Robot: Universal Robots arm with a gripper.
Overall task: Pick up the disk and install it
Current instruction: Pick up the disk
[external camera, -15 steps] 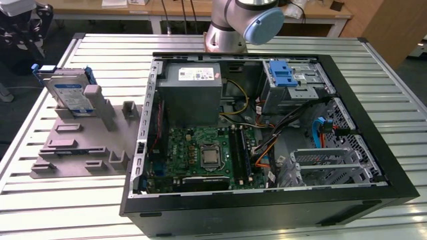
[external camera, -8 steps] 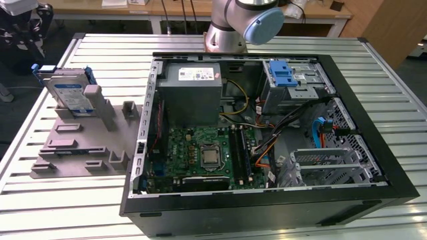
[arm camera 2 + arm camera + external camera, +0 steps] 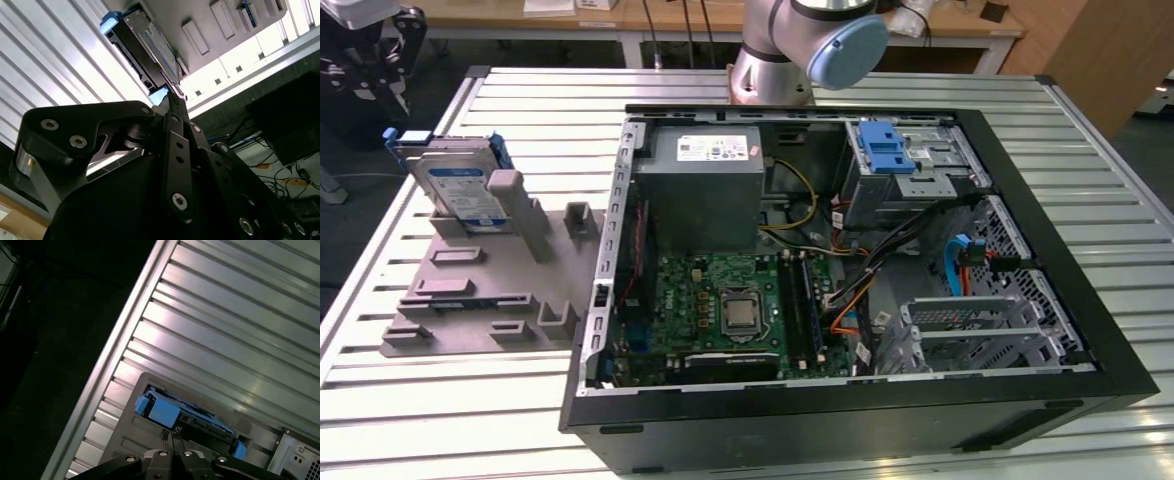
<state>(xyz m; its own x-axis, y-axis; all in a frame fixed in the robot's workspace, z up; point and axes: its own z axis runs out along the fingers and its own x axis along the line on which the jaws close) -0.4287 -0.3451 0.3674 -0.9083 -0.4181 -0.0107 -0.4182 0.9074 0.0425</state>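
In the exterior view the disk (image 3: 458, 188) stands on edge at the upper left of the frame, slotted into a grey holder (image 3: 467, 300) on the slatted table (image 3: 520, 90), well apart from the open computer case (image 3: 854, 420) that takes up the middle and right. The arm's base (image 3: 794, 40) is cut off by the top edge.

In the first wrist view the gripper (image 3: 167, 436) sits at bottom centre with its jaws pressed together and holding nothing. The disk (image 3: 190, 420) lies just above them, its long axis slanting from middle left down to lower right, across the line of the fingers. In the second wrist view the gripper (image 3: 172, 97) points up and left at the disk (image 3: 145, 50), which runs from upper left to centre.

I cannot tell whether the tips touch the disk. The holder hides its lower part, and one of the holder's posts covers some of the label
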